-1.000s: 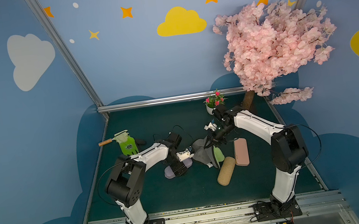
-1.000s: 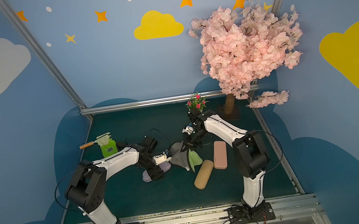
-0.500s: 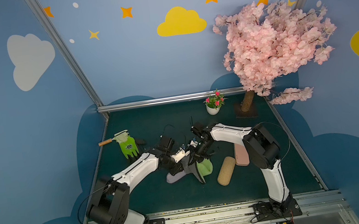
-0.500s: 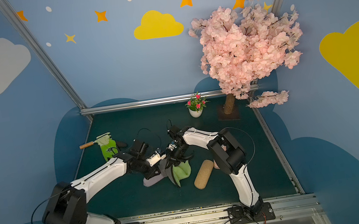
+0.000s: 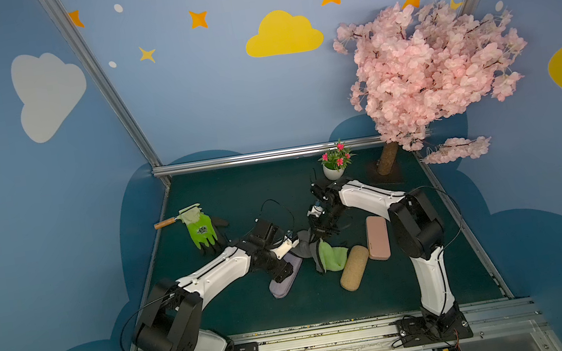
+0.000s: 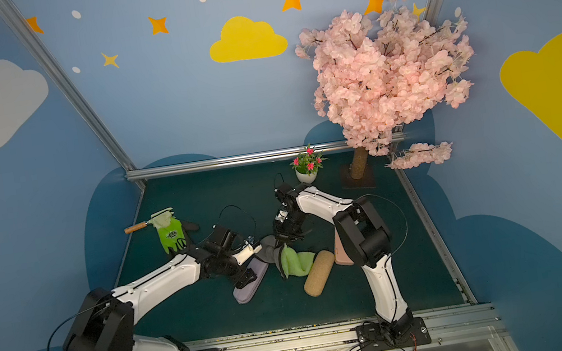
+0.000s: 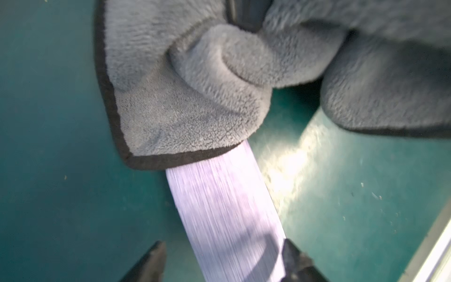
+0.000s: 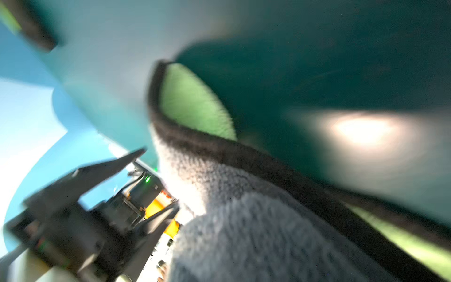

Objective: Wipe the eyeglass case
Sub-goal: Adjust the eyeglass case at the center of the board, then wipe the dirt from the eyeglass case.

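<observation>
The open left claw [image 7: 222, 247] straddles the lavender eyeglass case [image 7: 219, 200]; the right claw [image 5: 320, 235] pinches the cloth [image 5: 332, 256].

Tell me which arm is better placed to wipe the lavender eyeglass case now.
Right. The right end effector grips the cloth, draped over one end of the lavender case; the left end effector only straddles it.

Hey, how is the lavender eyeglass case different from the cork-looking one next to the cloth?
Colour: the lavender case is smooth pale purple; the cork case is speckled tan.
Contact: the lavender case lies between the left end effector's fingers, while the cork case lies free.
Cloth: a corner of the gray cloth covers one end of the lavender case; the cork case is uncovered.
Both are rounded-end cases lying flat on the green table.
</observation>
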Robot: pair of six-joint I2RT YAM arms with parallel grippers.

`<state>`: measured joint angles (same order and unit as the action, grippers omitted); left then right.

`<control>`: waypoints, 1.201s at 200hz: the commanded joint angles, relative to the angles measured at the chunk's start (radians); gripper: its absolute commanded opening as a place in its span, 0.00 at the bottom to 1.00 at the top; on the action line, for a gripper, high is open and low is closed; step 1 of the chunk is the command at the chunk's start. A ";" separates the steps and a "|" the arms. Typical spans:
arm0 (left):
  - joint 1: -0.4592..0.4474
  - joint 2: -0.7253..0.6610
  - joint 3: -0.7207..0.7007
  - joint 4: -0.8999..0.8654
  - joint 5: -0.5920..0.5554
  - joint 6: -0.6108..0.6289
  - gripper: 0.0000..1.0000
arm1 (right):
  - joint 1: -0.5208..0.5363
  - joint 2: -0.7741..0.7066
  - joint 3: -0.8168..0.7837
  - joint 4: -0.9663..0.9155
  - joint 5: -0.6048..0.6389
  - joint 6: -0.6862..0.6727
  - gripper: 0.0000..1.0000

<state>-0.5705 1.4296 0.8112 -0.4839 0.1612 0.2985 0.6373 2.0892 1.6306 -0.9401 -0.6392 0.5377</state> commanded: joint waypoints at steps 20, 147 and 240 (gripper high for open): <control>-0.019 -0.022 -0.012 -0.081 0.044 -0.034 0.89 | 0.063 -0.063 0.040 0.031 -0.175 0.059 0.00; -0.138 0.126 -0.058 0.061 -0.099 -0.015 0.53 | -0.044 0.074 -0.026 -0.058 0.097 -0.038 0.00; -0.117 0.099 -0.049 0.072 -0.077 -0.007 0.31 | 0.016 -0.053 -0.183 0.249 -0.237 0.240 0.00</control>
<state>-0.6880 1.4494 0.7731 -0.3859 0.1139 0.2955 0.6842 2.0663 1.4284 -0.5995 -0.9176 0.8055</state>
